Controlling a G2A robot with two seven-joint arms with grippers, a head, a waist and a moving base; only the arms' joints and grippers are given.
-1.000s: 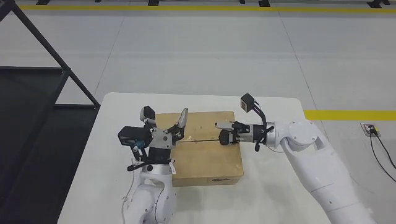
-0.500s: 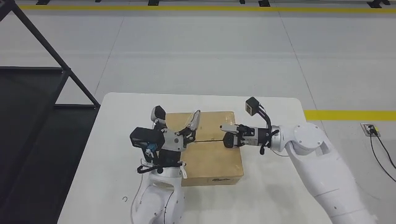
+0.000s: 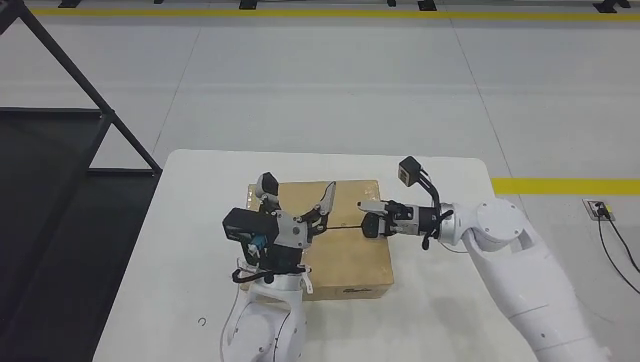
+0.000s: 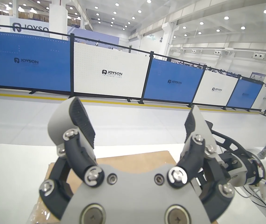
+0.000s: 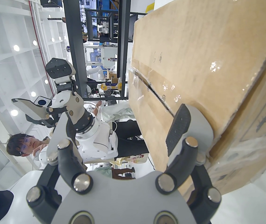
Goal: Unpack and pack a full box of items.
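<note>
The white table (image 3: pixel 180 222) is spreading out beneath both claws. The closed cardboard box (image 3: pixel 350 257) is sitting on it, directly under the left claw (image 3: pixel 297 194) and just in front of the right claw (image 3: pixel 366 216). The left claw (image 4: pixel 136 115) is hovering over the box's far left part, its fingers gaping wide with nothing between them. The right claw (image 5: pixel 119 129) is also standing wide and holding nothing. One of its fingers (image 5: pixel 179 127) is lying close over the end of the box's taped seam (image 5: pixel 156 96); whether it is touching cannot be told.
</note>
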